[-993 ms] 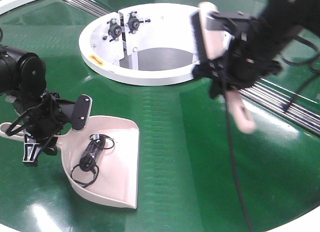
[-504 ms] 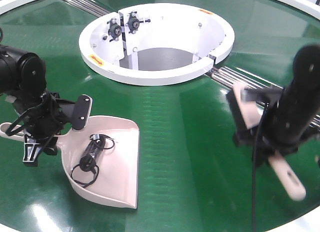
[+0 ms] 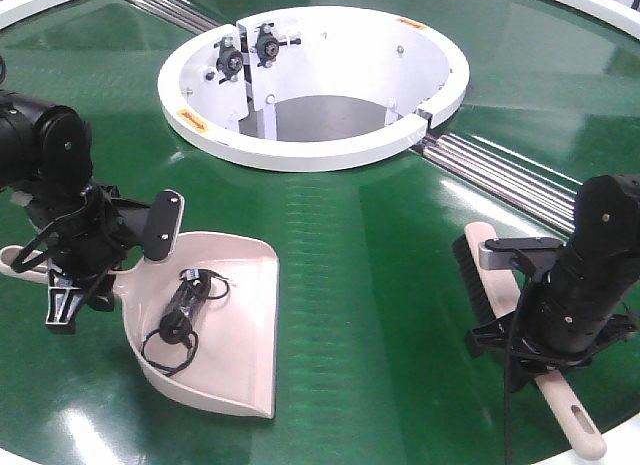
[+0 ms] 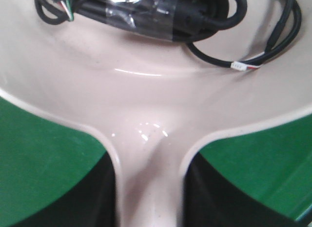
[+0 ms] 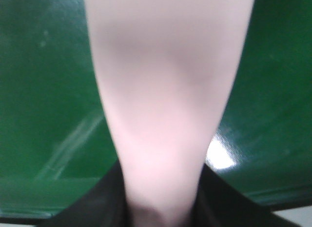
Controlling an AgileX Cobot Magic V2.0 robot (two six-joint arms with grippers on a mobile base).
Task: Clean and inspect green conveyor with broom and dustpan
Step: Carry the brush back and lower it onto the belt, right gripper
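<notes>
The right claw (image 3: 542, 330) is clamped shut around the handle of the broom (image 3: 495, 275), roughly halfway along. The wrist view shows dark fingers (image 5: 92, 207) pressed against either side of the beige shaft (image 5: 165, 90). The bristle head sticks out ahead and the slotted end trails behind. With the grip that far back from the head, I'd worry that the slim, smooth handle will twist or slide in the jaws once the bristles drag on the belt. The head sits low over the green conveyor (image 3: 350, 285), just in front of the metal roller strips (image 3: 510, 180), so a backward stroke could snag bristles there. Across the belt and well apart from the broom, the left claw (image 3: 90, 275) is closed on the neck of the dustpan (image 3: 235, 335); its fingers (image 4: 97, 197) flank the stem. The pan rests flat, its lip facing the broom. Inside it lies a black cable bundle (image 3: 180, 310) with loose loops. As I see it, a hard sweep into the pan could flick that bundle back out or hook a loop on the bristles. Any tilt of the left wrist would lift the lip, and debris would slide under it. The belt is glossy, so the pan might skate away if it is pushed.
</notes>
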